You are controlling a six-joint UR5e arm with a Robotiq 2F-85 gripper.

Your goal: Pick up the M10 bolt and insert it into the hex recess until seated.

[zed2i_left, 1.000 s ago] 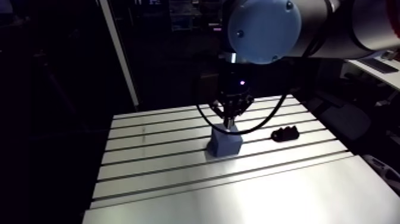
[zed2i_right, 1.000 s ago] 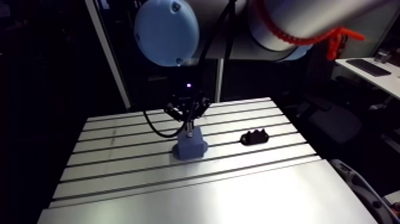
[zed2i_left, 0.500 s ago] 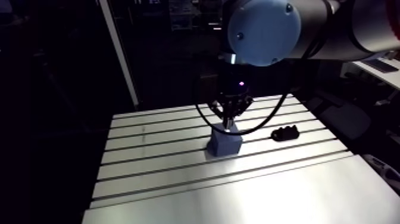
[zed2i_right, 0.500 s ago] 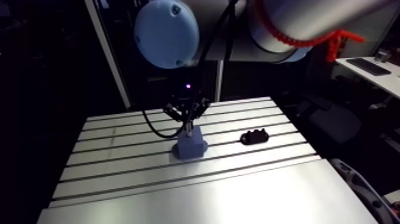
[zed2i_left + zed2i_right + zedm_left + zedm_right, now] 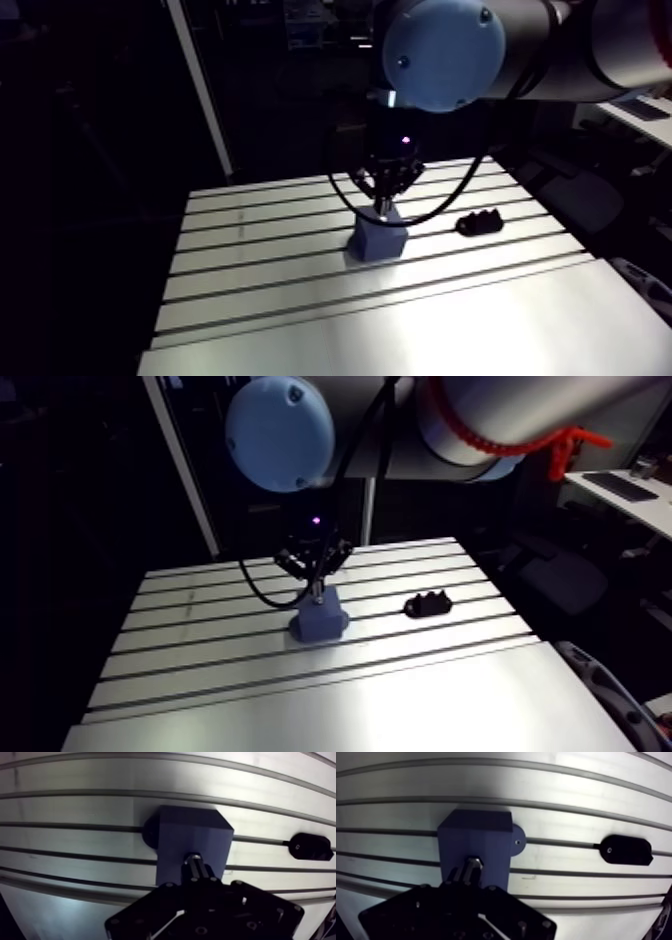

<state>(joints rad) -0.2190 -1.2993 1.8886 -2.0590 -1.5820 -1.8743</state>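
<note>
M10 bolt [image 5: 193, 858]: was pinched in my closed gripper [image 5: 195, 870], its end at the blue block's [image 5: 192, 834] top face. Pickup looked done; seating in the hex recess, hidden beneath, was left to finish.

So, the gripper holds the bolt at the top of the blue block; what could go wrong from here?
1. The gripper and the M10 bolt hide the recess in the blue block, so alignment cannot be checked. A misaligned hex might jam or sit tilted.
2. The gripper looks very near the block's top face. Pushing lower may knock it against the block before the bolt seats.
</note>
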